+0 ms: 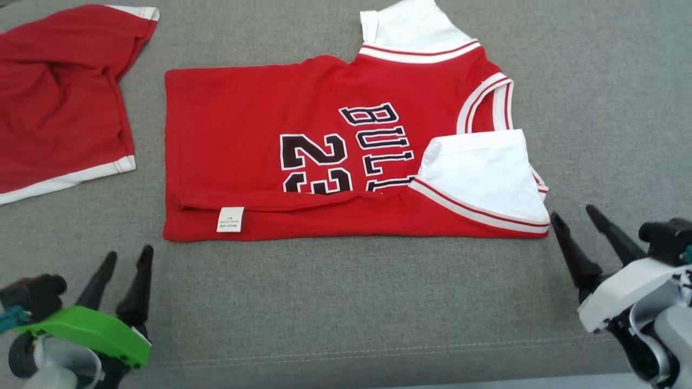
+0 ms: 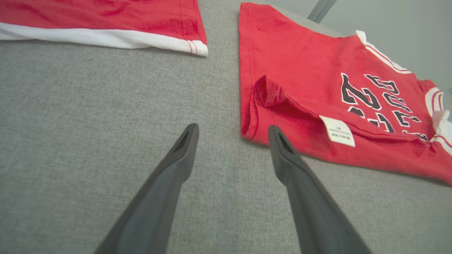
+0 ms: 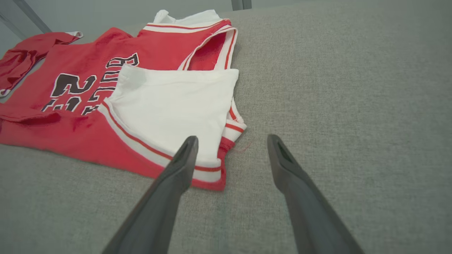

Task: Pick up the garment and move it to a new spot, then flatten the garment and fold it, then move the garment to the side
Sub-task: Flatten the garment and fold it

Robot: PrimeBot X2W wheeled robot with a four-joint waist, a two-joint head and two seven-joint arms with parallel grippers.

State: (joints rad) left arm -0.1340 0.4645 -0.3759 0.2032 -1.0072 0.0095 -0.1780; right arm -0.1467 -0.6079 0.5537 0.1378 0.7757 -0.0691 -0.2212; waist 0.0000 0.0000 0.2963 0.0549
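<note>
The garment is a red jersey with black lettering and white sleeves, lying across the grey surface with its near long edge folded over, a white label showing on the fold. It also shows in the left wrist view and the right wrist view. My left gripper is open, just short of the jersey's near left corner, holding nothing. My right gripper is open beside the near right corner, where the white sleeve is folded over; nothing is between its fingers.
A second red garment with white trim lies at the far left, also seen in the left wrist view. The grey fabric surface stretches bare in front of the jersey and to its right.
</note>
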